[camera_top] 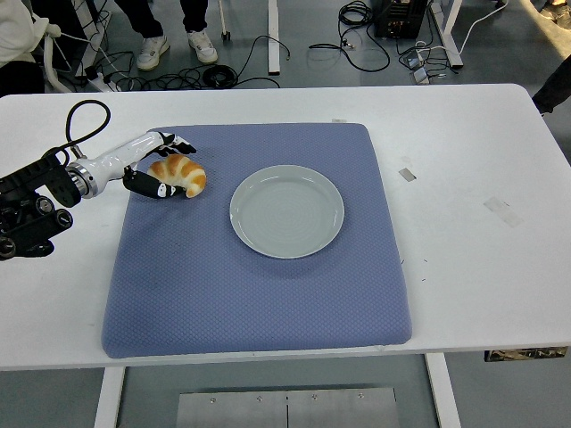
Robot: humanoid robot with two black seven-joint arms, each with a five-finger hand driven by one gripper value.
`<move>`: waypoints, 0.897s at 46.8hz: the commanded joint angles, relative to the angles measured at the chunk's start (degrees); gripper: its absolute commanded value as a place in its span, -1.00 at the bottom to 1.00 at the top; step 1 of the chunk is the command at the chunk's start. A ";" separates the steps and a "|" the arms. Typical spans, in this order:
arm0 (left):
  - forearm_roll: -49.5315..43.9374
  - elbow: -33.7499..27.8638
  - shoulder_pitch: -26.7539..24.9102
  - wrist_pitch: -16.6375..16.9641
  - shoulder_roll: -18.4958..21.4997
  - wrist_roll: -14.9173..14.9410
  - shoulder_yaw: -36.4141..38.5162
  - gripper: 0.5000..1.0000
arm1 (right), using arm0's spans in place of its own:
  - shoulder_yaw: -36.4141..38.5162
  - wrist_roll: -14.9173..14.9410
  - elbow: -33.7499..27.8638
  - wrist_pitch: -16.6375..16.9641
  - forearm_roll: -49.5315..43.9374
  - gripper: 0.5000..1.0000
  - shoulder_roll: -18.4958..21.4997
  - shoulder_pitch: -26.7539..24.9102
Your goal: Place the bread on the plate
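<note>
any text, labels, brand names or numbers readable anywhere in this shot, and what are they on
None can be read.
The bread, plate and blue mat carry no print.
The tape scraps on the white table look blank.
The left hand and its arm show no legible marking.
</note>
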 commanded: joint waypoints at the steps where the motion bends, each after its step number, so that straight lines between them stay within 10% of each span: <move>1: 0.00 0.53 -0.26 0.04 0.00 0.00 -0.08 -0.03 | -0.03 0.00 0.03 0.01 0.00 1.00 0.00 0.00; 14: 0.00 0.62 -0.35 0.04 0.00 0.00 -0.08 -0.83 | 0.05 0.00 0.03 0.01 0.00 1.00 0.00 0.00; 42: 0.09 -0.43 -3.16 0.74 -3.34 -1.41 -0.08 -1.00 | -0.03 0.00 0.03 0.01 0.00 1.00 0.00 0.00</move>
